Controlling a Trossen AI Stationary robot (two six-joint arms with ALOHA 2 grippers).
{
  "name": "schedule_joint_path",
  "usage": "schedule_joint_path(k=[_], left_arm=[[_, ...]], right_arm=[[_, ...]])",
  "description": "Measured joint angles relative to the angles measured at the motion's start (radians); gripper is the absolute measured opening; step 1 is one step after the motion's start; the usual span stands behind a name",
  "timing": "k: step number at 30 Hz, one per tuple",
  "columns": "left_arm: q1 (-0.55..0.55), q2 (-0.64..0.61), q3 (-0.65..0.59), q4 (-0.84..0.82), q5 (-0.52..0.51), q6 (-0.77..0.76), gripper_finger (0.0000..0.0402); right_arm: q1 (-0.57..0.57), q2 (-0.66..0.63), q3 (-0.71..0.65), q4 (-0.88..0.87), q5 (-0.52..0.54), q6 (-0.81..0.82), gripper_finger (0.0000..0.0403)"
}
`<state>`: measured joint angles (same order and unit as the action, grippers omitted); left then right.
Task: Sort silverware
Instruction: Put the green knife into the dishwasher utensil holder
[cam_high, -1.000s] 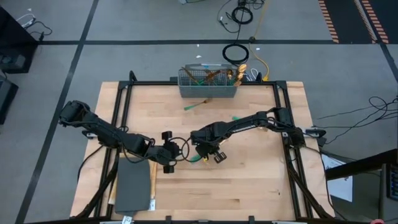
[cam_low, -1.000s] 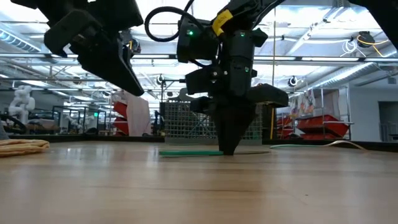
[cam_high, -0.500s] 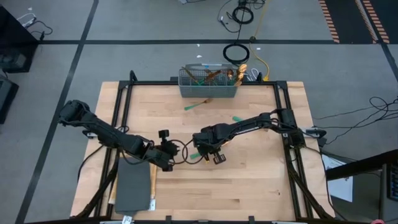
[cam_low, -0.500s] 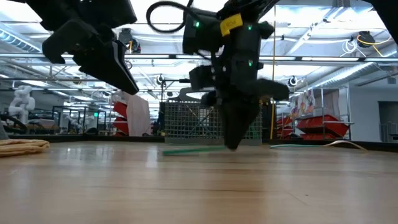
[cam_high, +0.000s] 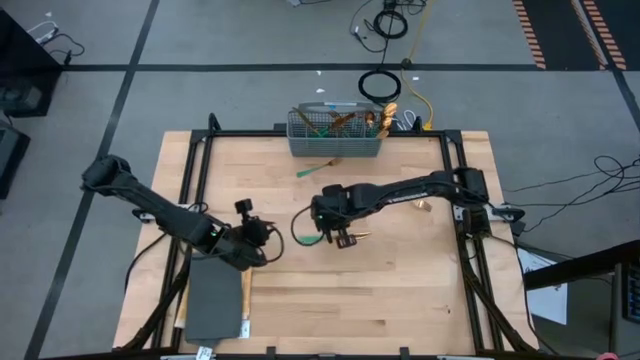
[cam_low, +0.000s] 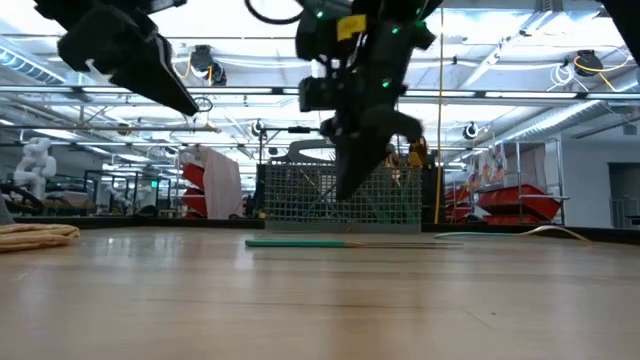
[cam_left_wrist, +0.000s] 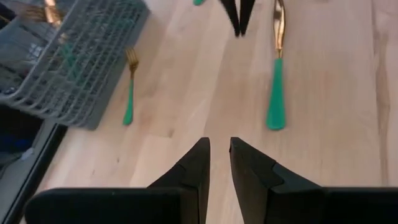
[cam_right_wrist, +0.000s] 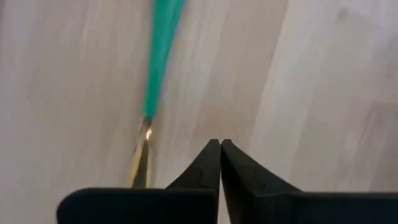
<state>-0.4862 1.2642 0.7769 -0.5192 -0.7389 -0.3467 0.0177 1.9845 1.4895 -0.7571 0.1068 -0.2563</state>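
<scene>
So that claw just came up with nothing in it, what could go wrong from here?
The right gripper is shut and empty, and the knife lies flat on the table beside it. A thin piece lying that flat may slip out of the next pinch too. The fork lies close to the grey caddy, so a reach for it might bump the caddy.

A robotics lab: ceiling trusses (cam_low: 520, 95), floor cables (cam_high: 380, 85).

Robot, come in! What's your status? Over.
Right gripper shut, empty, above table. Left gripper slightly open, empty. Teal-handled utensil flat on table, ungripped. Nothing blocking it.
</scene>
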Motion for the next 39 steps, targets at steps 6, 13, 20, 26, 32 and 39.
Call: schedule_joint_path(k=[6, 13, 20, 26, 32, 39], left_arm=[[-0.044, -0.028, 0.000, -0.050, -0.042, -0.062, 0.0070], [-0.073, -0.028, 0.000, -0.067, -0.051, -0.067, 0.0070], [-0.073, -0.027, 0.000, -0.067, -0.052, -0.068, 0.0070], [-0.073, -0.027, -0.013, -0.065, -0.057, -0.067, 0.0070], [-0.073, -0.027, -0.078, -0.068, -0.057, -0.119, 0.0070], [-0.073, -0.027, -0.113, -0.064, -0.057, -0.172, 0.0070]], right_arm=[[-0.026, 0.078, 0.003, 0.142, -0.174, 0.004, 0.0079], [-0.004, 0.117, 0.002, 0.103, -0.185, 0.120, 0.0192], [0.033, 0.128, 0.003, 0.101, -0.136, 0.202, 0.0220], [0.043, 0.199, 0.011, 0.097, -0.045, 0.189, 0.0199], [0.035, 0.219, 0.016, 0.048, -0.098, 0.219, 0.0155], [0.038, 0.217, 0.016, 0.010, -0.116, 0.226, 0.0021]])
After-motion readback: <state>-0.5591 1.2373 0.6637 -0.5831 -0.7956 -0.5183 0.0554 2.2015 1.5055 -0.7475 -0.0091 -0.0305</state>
